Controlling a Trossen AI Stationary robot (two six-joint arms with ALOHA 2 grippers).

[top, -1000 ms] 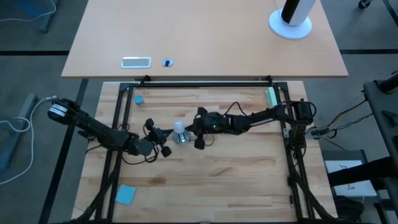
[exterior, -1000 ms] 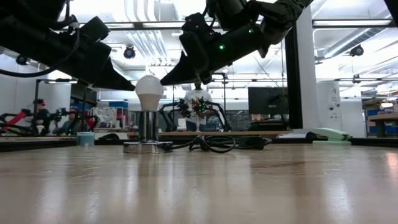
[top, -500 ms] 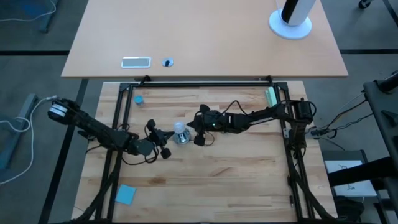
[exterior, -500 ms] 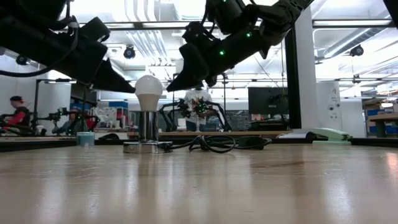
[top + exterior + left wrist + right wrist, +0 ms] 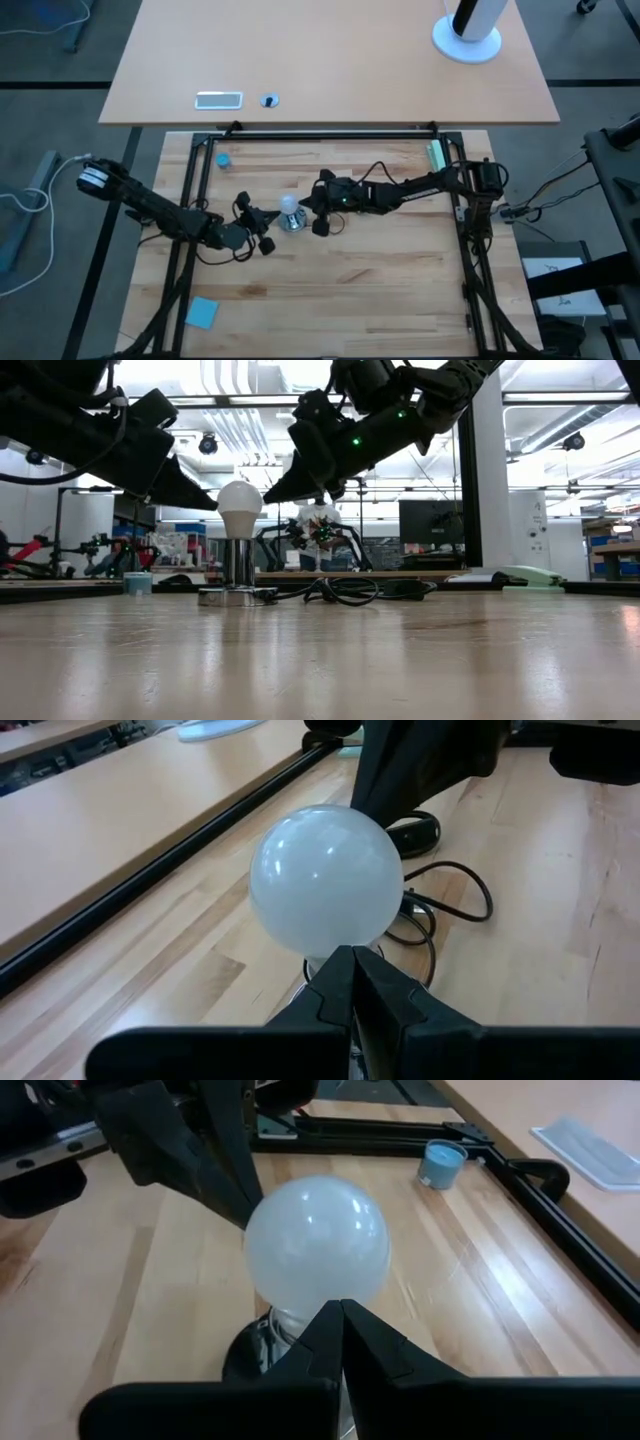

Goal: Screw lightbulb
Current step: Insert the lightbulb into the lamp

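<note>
The wooden table (image 5: 330, 280) carried everything. The left gripper (image 5: 262, 222) reached in from the left with its fingers pressed together, its tip just beside the lightbulb (image 5: 289, 206) and apart from it in the low view. The right gripper (image 5: 312, 208) came from the opposite side, fingers likewise closed on nothing, its tip near the bulb's upper right. The lightbulb stood upright in the round silver socket (image 5: 237, 595) near the table's middle, a black cord (image 5: 345, 590) trailing away behind. A small blue cap (image 5: 223, 159) sat well apart toward the far left corner.
</note>
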